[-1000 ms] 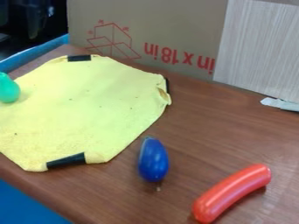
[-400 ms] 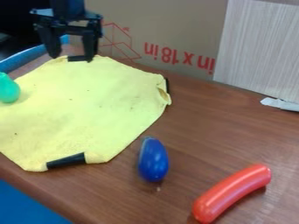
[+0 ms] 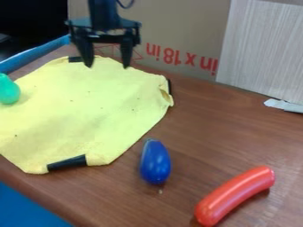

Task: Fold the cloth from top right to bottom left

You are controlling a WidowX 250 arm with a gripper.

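Note:
The black gripper [image 3: 107, 65] hangs at the upper left, over the back edge of the cloth, with its two fingers spread apart and nothing between them. Flat on the table lies the yellow cloth [image 3: 83, 111], with black strips at its back, front and right corners. Its right corner is slightly curled up near the black strip.
On the brown table [image 3: 201, 119], a blue egg-shaped toy [image 3: 156, 162] lies just right of the cloth and a red sausage-like toy [image 3: 235, 196] at the front right. A green object [image 3: 8, 91] is at the left edge. Behind stands a cardboard box [image 3: 172, 26].
The gripper was out of view at first, then came in at the top left and has shifted right along the cloth's back edge. The cloth has not moved.

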